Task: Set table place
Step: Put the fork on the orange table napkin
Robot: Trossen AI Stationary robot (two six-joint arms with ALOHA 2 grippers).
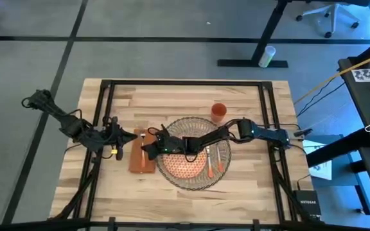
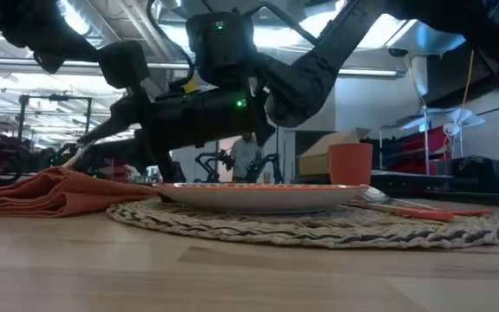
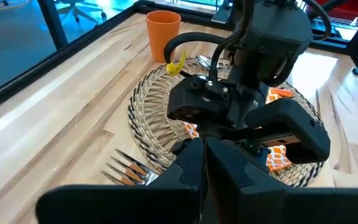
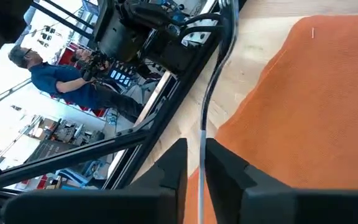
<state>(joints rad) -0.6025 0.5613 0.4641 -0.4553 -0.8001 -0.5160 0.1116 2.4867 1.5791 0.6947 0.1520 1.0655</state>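
A round orange patterned plate (image 1: 186,168) sits on the woven placemat (image 1: 172,131) in the middle of the table (image 1: 172,96). The orange cup (image 1: 218,112) stands at the mat's far right. A spoon and a knife (image 1: 214,159) lie on the mat to the right of the plate. The rust-orange napkin (image 1: 140,160) lies flat on the table to the left of the mat. My right gripper (image 1: 150,149) reaches across the plate to the napkin and is shut on the fork (image 3: 126,169). My left gripper (image 1: 126,136) hovers shut just left of the napkin. My right gripper pinches the fork between its two fingers, with the thin metal neck (image 4: 202,140) running out from between the fingertips. The fingers lie roughly across the fork, over the napkin (image 4: 303,112). The tines (image 3: 124,168) point toward the table's far edge. Whether the fork rests on the napkin does not show.
Black frame bars (image 1: 105,109) run along the table's left and right sides under the arms. Bare wood lies along the table's far and near edges. A person (image 4: 55,78) stands in the room beyond the table.
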